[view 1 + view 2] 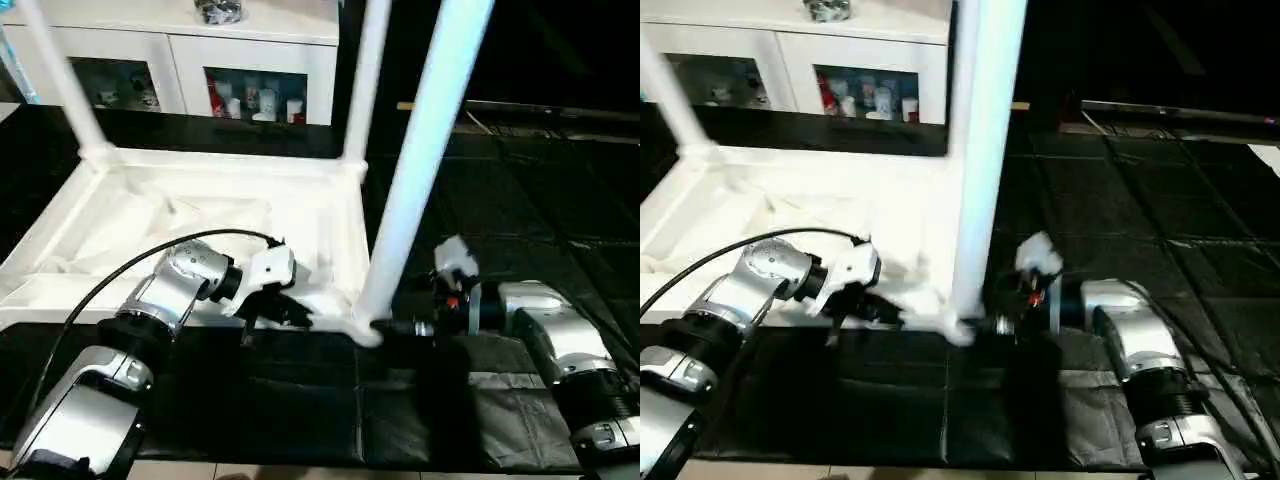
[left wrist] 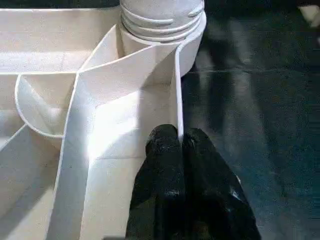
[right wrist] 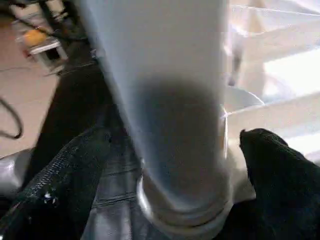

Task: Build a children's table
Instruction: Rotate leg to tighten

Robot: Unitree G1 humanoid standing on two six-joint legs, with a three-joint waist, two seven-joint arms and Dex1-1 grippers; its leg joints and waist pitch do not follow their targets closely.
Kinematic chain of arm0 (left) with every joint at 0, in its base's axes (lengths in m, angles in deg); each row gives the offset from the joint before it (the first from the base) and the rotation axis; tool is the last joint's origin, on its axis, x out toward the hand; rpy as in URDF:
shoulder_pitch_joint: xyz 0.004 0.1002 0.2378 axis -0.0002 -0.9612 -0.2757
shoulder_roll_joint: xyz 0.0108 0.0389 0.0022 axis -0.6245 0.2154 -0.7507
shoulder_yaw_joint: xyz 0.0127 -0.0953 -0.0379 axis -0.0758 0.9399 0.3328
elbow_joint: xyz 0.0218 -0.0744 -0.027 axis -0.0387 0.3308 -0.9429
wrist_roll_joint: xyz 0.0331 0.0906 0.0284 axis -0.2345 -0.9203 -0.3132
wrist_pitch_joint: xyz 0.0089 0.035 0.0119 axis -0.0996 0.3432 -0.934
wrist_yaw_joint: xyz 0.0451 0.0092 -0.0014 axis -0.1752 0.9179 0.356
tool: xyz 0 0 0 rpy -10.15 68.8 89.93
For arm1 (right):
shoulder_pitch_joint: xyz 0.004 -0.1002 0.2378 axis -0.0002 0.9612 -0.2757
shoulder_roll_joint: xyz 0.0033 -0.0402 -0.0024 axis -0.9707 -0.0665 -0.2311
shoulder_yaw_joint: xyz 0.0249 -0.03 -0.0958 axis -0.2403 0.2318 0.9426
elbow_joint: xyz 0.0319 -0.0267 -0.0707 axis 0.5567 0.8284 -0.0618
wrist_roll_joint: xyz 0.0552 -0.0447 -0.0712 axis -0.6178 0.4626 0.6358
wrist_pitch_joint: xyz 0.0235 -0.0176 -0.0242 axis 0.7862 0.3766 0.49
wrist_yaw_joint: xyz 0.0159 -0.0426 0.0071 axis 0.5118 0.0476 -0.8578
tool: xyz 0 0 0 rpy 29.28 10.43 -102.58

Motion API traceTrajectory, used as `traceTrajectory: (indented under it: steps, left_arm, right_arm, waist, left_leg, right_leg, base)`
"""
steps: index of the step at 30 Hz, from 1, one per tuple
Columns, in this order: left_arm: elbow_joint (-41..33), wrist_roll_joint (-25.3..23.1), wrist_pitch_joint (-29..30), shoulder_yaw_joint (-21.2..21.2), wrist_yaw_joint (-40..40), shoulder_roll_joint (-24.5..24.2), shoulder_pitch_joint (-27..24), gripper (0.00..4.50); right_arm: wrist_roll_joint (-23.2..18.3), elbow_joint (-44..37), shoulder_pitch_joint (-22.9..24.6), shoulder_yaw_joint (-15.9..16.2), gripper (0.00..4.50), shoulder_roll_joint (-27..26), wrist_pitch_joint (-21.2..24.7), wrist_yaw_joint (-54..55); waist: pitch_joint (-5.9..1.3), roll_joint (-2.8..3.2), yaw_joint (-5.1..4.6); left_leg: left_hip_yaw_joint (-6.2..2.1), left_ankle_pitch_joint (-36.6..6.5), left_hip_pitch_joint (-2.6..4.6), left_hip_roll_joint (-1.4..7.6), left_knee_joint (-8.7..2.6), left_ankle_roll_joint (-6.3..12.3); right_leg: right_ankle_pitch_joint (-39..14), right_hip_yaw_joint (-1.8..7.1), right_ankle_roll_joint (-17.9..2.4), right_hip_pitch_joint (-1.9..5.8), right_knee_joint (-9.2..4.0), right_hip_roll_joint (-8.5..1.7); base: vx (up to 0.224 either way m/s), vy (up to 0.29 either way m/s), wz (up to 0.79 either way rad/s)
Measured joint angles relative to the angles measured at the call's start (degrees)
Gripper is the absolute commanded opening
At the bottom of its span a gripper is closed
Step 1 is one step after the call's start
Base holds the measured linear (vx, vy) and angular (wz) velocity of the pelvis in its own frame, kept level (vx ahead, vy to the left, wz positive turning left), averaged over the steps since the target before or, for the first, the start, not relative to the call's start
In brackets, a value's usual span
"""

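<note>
Right wrist view has the right gripper [image 3: 170,150] spread wide around the white tapered plastic leg [image 1: 425,150] in the upturned white tabletop's [image 1: 200,215] near right socket, left gripper [image 2: 180,145] pinched together on the rim wall, so seat it squarely.

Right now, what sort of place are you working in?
Probably a home-style room or demo space: a white cabinet with glass doors holding small items, a black-covered work table, and the upturned children's table on it.

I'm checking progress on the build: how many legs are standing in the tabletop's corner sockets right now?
3. One leg at the near corner between the grippers, one at the far corner behind it, one at the far left corner. The fourth corner lies out of frame.
</note>
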Motion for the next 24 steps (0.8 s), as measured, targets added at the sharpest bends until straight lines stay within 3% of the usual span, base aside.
traceTrajectory:
  steps: [5, 24]
  left_arm:
    - [-1.43, 0.22, -1.16, -1.08, -2.42, -0.40, -0.71, 0.00]
    - [-2.34, 0.36, -0.16, -1.21, -3.68, -0.64, -0.91, 0.00]
  right_arm:
    - [0.14, 1.52, -1.55, 1.18, 3.75, -0.28, -0.27, -4.16]
    - [-0.97, 1.64, -1.60, 2.35, 2.23, -0.14, 1.14, -9.19]
  waist:
    - [0.04, -0.08, 0.66]
    - [0.04, -0.09, 0.62]
  left_leg:
    - [0.00, 0.01, 0.00, 0.05, 0.22, -0.03]
    - [-0.02, 0.01, -0.04, 0.07, 0.53, -0.03]
  right_leg:
    - [-0.08, 0.02, 0.10, 0.00, 0.42, -0.04]
    - [-0.09, 0.07, 0.12, 0.03, 0.57, -0.04]
  base:
    - [0.000, 0.000, 0.00]
    - [0.000, 0.000, 0.00]
